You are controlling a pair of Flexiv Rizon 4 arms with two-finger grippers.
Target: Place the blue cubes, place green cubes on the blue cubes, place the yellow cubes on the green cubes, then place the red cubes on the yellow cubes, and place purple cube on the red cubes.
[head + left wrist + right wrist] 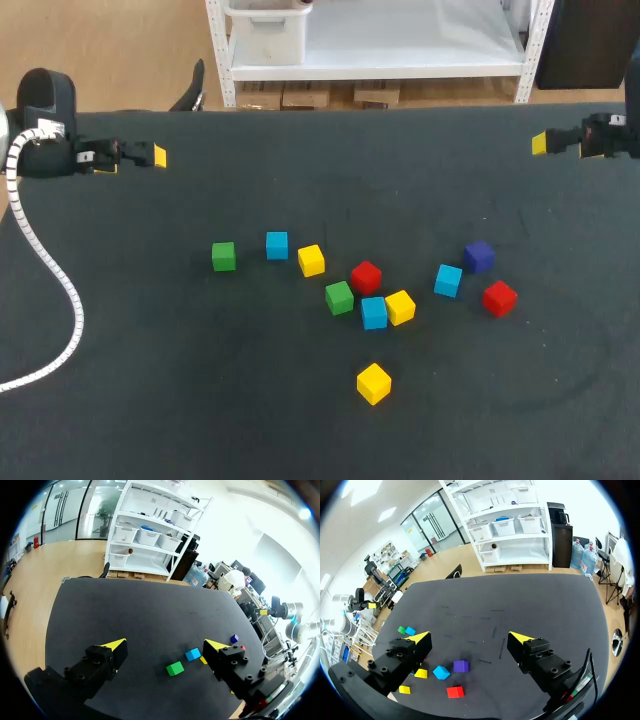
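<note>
The cubes lie loose on the black table, none stacked. From left to right there is a green cube, a blue cube and a yellow cube. Then come a red cube, a second green, a second blue touching a yellow, and a third blue. The purple cube and a second red lie furthest right. A third yellow sits alone nearer the front. My left gripper hangs open at the far left, my right gripper open at the far right, both empty.
A white ribbed cable runs down from my left arm across the table's left side. The cubes cluster in the middle; bare table surrounds them on every side.
</note>
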